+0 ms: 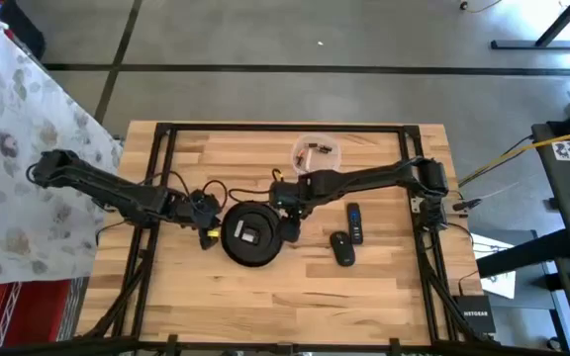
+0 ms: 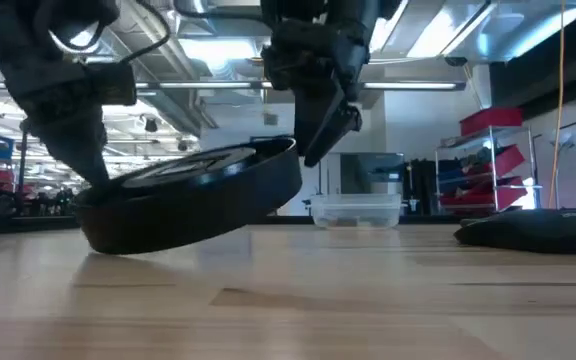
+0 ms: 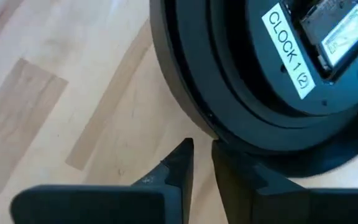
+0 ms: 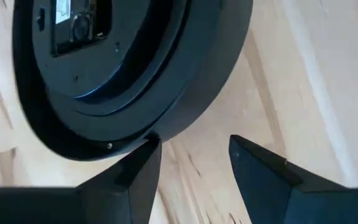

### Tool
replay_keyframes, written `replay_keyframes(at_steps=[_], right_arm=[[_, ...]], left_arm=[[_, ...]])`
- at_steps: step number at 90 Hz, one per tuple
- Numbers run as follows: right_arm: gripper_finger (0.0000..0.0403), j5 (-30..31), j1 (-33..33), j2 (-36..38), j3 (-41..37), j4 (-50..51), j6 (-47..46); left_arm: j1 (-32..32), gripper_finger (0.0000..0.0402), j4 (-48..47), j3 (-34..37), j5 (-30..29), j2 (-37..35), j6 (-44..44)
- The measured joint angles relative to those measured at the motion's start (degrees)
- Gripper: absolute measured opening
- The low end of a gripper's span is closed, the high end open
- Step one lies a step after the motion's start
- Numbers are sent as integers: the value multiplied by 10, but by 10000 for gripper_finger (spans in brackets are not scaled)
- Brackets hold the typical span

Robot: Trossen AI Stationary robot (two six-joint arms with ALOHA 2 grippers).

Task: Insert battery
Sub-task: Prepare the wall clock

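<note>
Clock (image 1: 252, 235) lies tilted on the wooden table (image 1: 364, 297), left hand (image 1: 209, 211) pinching its rim, right hand (image 1: 290, 210) parted.

A clear plastic container (image 1: 316, 151) holding small dark items sits near the table's (image 1: 384, 287) far edge. Two black remote controls, one slim (image 1: 354, 222) and one rounded (image 1: 341, 247), lie side by side.

One clock (image 1: 250, 234), two remotes (image 1: 354, 222), one clear container (image 1: 316, 151).

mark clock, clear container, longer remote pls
clock (image 1: 252, 234): high view, its back, at the middle.
clear container (image 1: 316, 152): high view, its middle, over the contents.
longer remote (image 1: 354, 222): high view, mid-body, on the buttons.
</note>
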State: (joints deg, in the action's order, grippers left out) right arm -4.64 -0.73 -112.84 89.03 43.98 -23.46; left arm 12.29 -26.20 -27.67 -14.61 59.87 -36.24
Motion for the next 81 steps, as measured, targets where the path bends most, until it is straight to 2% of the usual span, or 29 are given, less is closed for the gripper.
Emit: replay_keyframes(at_steps=[21,42,56,66,81], right_arm=[[177,22,0,0,-37,-33,-6],[177,73,0,0,-71,-48,-19],[177,138,0,0,-93,-34,-22],[177,159,0,6,-81,0,-18],[177,246,0,64,-42,60,43]], left_arm=[[0,46,72,46,0,1,-22],[0,46,124,76,-2,2,-30],[0,46,124,77,-13,2,-38],[0,46,125,77,-18,2,-34],[0,46,123,76,-26,0,-27]])
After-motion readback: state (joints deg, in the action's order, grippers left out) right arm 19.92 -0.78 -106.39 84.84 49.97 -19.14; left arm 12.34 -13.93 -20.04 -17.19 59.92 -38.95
